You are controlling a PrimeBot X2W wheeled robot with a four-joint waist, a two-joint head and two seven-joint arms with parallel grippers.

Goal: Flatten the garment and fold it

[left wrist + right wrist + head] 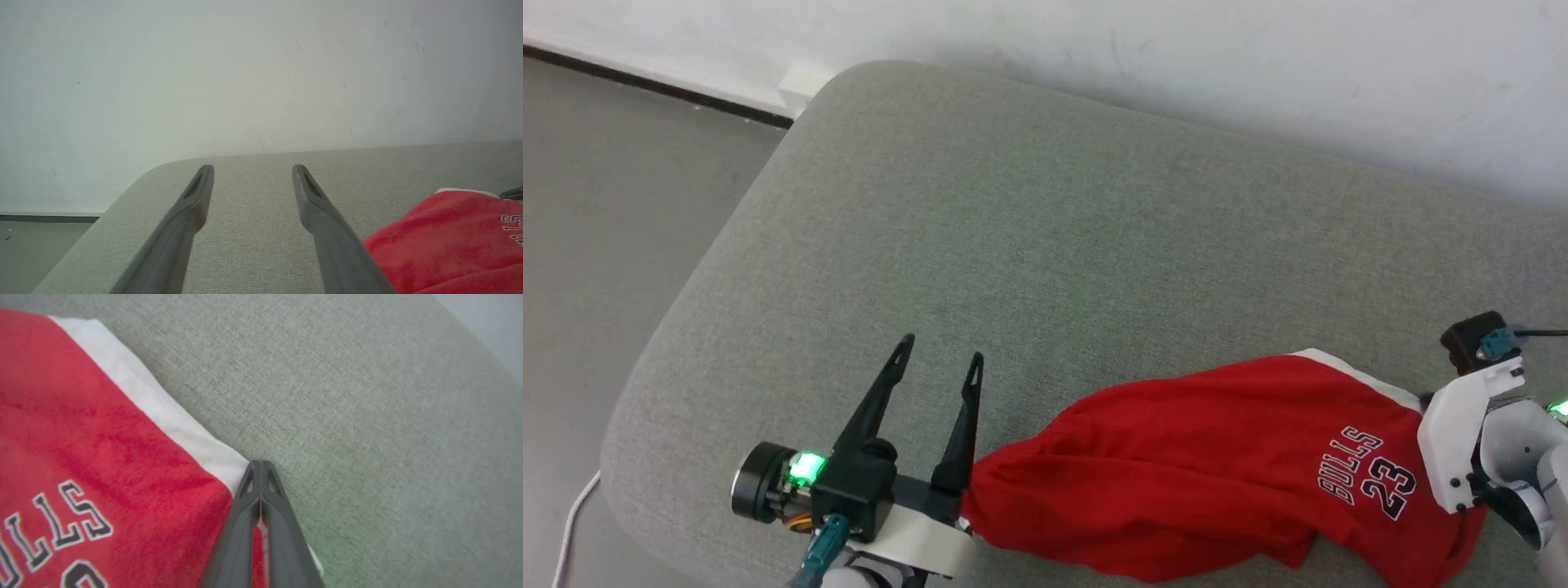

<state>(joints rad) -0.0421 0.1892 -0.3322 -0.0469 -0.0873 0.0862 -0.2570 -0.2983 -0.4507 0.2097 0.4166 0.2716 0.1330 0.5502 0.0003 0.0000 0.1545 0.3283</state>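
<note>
The garment [1217, 457] is a pair of bright red shorts lying crumpled along the near edge of a grey cushion [1013, 204], with a dark "BULLS 23" print [1368, 478] and a white stripe [163, 412]. My right gripper [259, 463] is shut on the garment [81, 416] at its striped right corner; a sliver of red and white cloth shows between the fingers. In the head view the right arm's white wrist housing [1462, 425] covers that corner. My left gripper [940, 349] stands open just left of the garment's bunched left end, with nothing between its fingers [196, 196]; red cloth [441, 237] lies beside it.
The cushion has a rounded far-left corner and bare fabric beyond and to the left of the shorts. A pale wall [1258, 49] runs behind it. Grey floor [605, 204] lies to the left, with a white cable [572, 523] near the cushion's lower-left edge.
</note>
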